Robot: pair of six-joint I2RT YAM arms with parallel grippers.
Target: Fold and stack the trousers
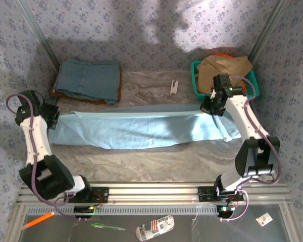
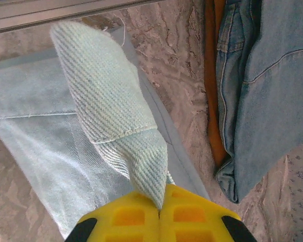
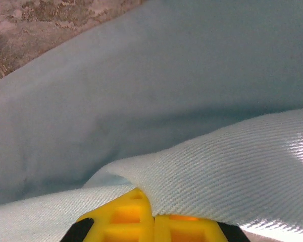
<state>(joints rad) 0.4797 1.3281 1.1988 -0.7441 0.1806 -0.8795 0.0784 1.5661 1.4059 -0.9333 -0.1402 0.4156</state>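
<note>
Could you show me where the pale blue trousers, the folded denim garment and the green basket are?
pale blue trousers (image 1: 141,128): overhead view, middle of the stretched cloth.
folded denim garment (image 1: 88,80): overhead view, centre of its top layer.
green basket (image 1: 195,78): overhead view, its left wall.

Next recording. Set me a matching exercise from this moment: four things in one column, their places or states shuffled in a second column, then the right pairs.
Things
1. trousers
2. denim garment
3. tan-brown garment
4. small white object

Places or states
A. in the green basket, far right
B. folded, far left
C. pinched at opposite ends by the left gripper and right gripper
D. lying loose between denim and basket

Pairs: 1-C, 2-B, 3-A, 4-D
</note>
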